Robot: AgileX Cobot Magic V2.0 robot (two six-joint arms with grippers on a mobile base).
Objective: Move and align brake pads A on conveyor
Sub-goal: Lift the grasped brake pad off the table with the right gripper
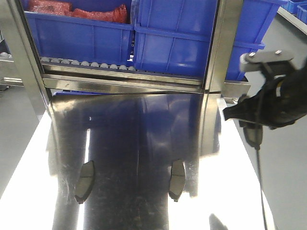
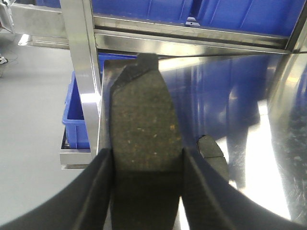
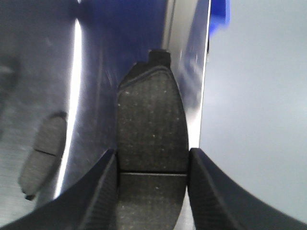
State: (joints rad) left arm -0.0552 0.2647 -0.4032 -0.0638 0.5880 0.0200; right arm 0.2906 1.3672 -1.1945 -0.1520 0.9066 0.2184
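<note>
We open on a mirror-bright steel surface, with blue bins racked on rollers behind it. Two of the brake pads A are up in the air. The left gripper has its jaws clamped across the width of the left-held pad. The right gripper has its jaws clamped the same way on the right-held pad, with the centre groove sitting right at the pinch. Two more lie flat on the steel, well apart: the left-lying pad and the right-lying pad.

The conveyor is the mirror-bright surface itself, so the carry is down to it. We would move slowly, because a flat rigid pad pinched by its edges could pivot on a quick swing. The left arm should steer wide of the frame post beside it. At the belt, we would lower each pad level, set the long axes parallel, and release only once the pad rests flat.

We can read no brand or label anywhere, and the red packets in the bin show no legible print.
</note>
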